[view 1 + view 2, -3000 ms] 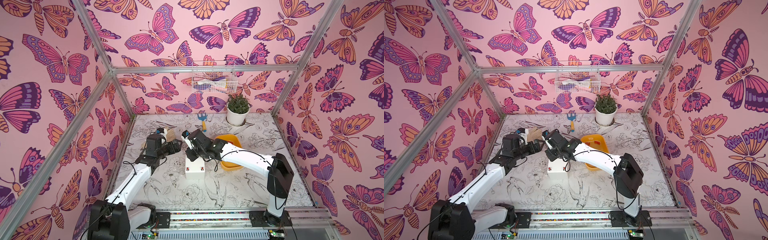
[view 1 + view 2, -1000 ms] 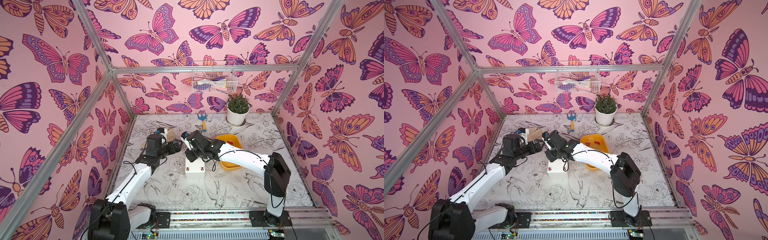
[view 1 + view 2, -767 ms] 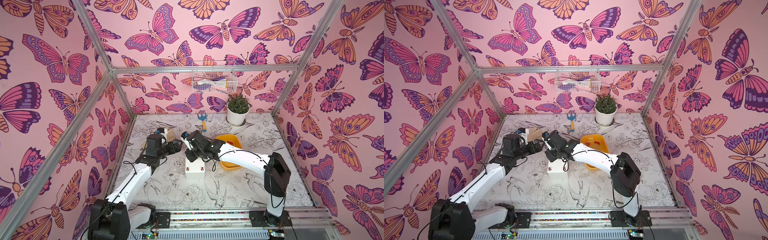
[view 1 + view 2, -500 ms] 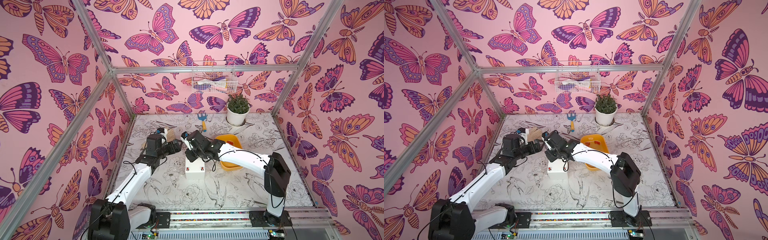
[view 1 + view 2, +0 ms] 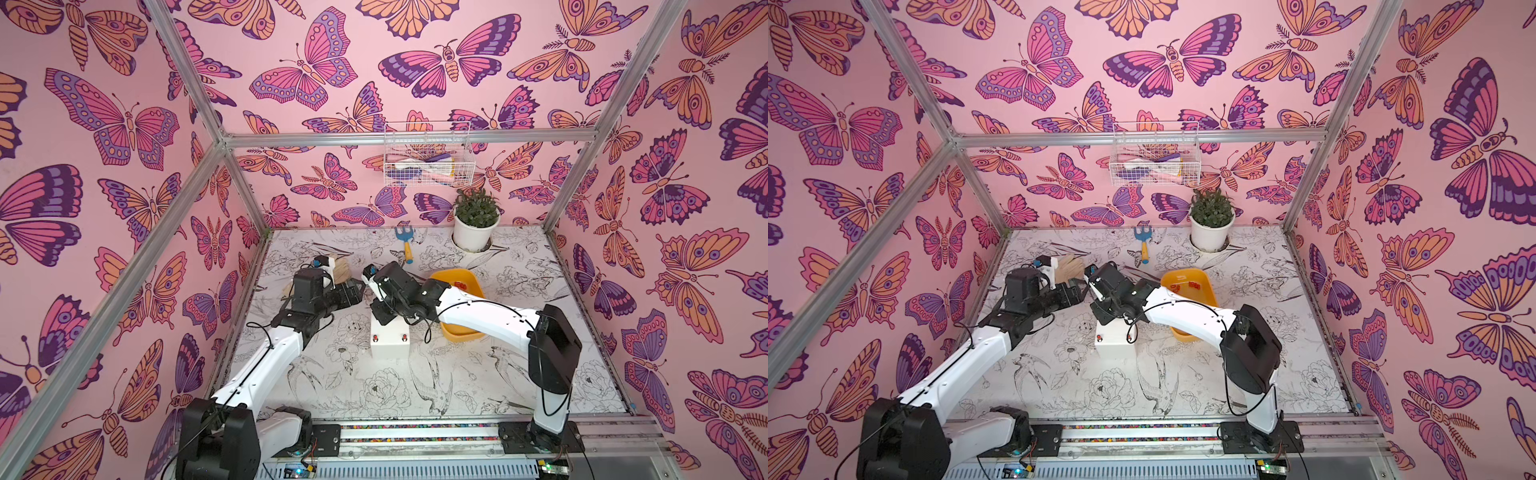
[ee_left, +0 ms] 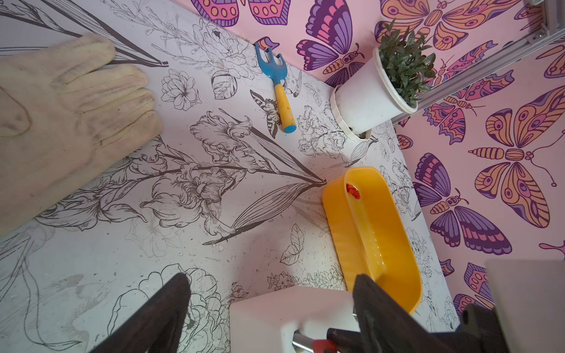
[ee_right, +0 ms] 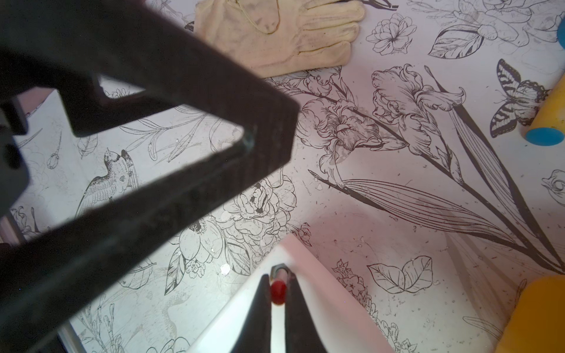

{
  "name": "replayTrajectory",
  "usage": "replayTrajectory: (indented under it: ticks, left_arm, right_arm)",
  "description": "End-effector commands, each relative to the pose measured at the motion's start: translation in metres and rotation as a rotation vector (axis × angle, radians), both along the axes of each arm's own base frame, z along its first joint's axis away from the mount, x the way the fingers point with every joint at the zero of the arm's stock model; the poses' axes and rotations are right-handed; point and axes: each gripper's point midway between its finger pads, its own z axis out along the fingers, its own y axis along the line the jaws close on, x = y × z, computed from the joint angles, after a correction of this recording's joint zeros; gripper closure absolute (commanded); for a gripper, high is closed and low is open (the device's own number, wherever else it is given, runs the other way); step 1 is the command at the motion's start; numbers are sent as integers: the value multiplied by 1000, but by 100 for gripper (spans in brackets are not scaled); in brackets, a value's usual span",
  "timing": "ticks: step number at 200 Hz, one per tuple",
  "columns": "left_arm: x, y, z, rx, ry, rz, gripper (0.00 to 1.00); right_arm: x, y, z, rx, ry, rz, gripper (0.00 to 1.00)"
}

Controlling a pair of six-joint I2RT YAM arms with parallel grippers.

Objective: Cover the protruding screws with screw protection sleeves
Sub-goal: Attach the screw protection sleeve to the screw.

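A white box [image 5: 390, 347] stands mid-table, with a red sleeve [image 5: 375, 336] on each of its two near corners. My right gripper [image 7: 277, 279] is shut on a red screw protection sleeve [image 7: 278, 288], held right at a protruding screw [image 7: 279, 270] on a far corner of the box [image 7: 308, 293]. My left gripper [image 6: 272, 293] is open. Its fingers [image 6: 171, 305] hover in the air to the left of and behind the box without touching it. The left wrist view shows the silvery screw [image 6: 301, 340] entering the sleeve [image 6: 321, 347]. In both top views the arms hide the far corners.
A yellow tray [image 5: 455, 274] [image 5: 1183, 275] with loose red sleeves [image 5: 461, 285] sits right of the box, under the right arm. A cream glove [image 6: 67, 104], a blue-and-yellow rake [image 5: 405, 245] and a potted plant [image 5: 473, 232] lie further back. A wire basket [image 5: 428, 166] hangs on the back wall.
Since the earliest frames the right arm has shifted slightly left over the box. Over the last second nothing visibly moves.
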Motion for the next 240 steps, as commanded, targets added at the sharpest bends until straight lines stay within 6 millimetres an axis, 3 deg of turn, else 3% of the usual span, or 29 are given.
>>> replayTrajectory:
  ticks: [1, 240]
  left_arm:
    - [-2, 1, -5, -4, 8, -7, 14]
    - [-2, 1, -5, -3, 7, -6, 14]
  right_arm:
    - [-3, -1, -5, -9, 18, -10, 88]
    - [-8, -1, -8, -3, 40, -1, 88]
